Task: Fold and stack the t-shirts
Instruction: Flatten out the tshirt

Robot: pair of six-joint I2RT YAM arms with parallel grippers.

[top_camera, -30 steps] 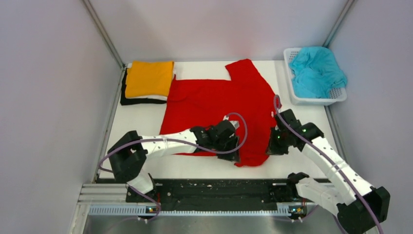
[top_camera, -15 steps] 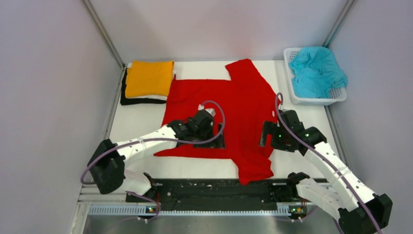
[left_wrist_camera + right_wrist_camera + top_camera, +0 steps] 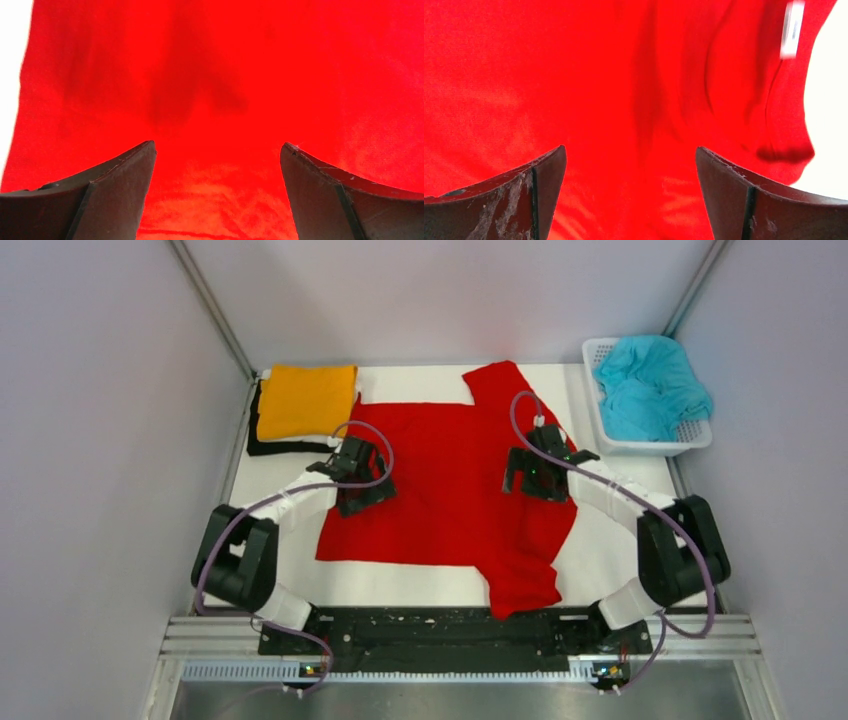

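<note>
The red t-shirt [image 3: 450,490] lies spread on the tabletop [image 3: 595,565], near the orange t-shirt [image 3: 305,400] that tops the folded pile at the far left; the teal t-shirt [image 3: 650,380] waits in the basket [image 3: 700,435]. The left tool [image 3: 217,150] and the right tool [image 3: 630,150] are both released, with only red cloth showing between the fingers. I see these risks: the cloth is wrinkled under the right tool, so a pinch there may catch a ridge only; uneven grasps would give a crooked fold; a drag could disturb the pile.

The arms [image 3: 300,505] are white with black joints, purple cables [image 3: 513,412] and dark scuffed end effector fingers [image 3: 524,200].
</note>
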